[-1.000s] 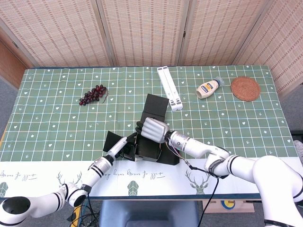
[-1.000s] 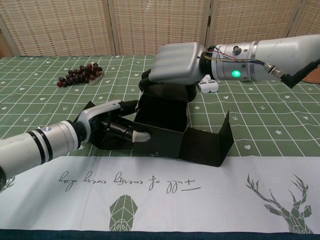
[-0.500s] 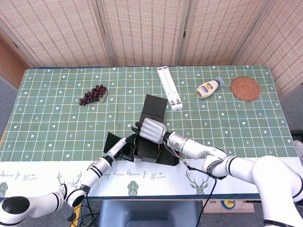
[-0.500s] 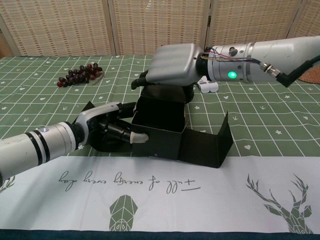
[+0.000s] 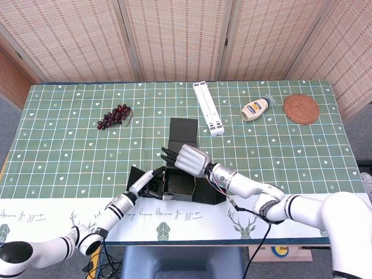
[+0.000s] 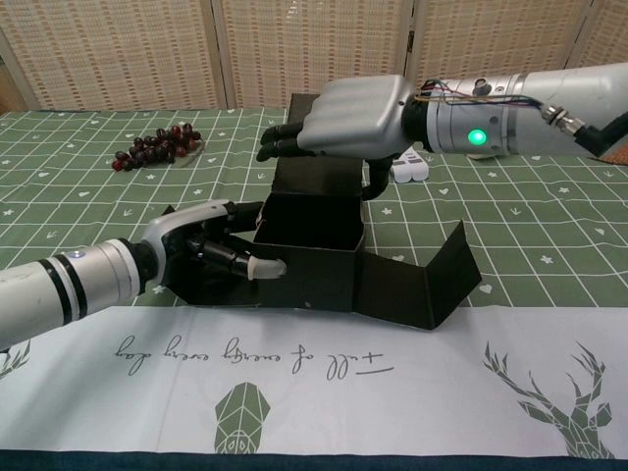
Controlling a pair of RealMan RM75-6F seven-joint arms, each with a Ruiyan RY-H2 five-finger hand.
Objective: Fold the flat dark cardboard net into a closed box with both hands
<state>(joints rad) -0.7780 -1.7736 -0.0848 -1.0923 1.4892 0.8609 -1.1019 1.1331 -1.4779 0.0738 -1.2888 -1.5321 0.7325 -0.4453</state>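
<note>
Nearest the table's front edge, over the green cloth just behind the white deer-print runner (image 6: 324, 392), the robot's left hand (image 6: 201, 250) lies low with its fingers curled against the left wall of the dark cardboard net (image 6: 329, 245), grasping it by that side with the thumb on the front wall. The net sits mid-table, half-formed: front and left walls stand, a right flap (image 6: 446, 280) angles outward, and the tall back panel rises behind. Above the open cavity hangs the right hand (image 6: 343, 118), fingers straight and together, holding nothing, palm down. The walls look formed; closing seems next, likely pressing the back panel forward and down as a lid. Farther back lie grapes (image 5: 114, 116), white bars (image 5: 208, 108), a sauce bottle (image 5: 256, 108) and a woven coaster (image 5: 301, 108).
</note>
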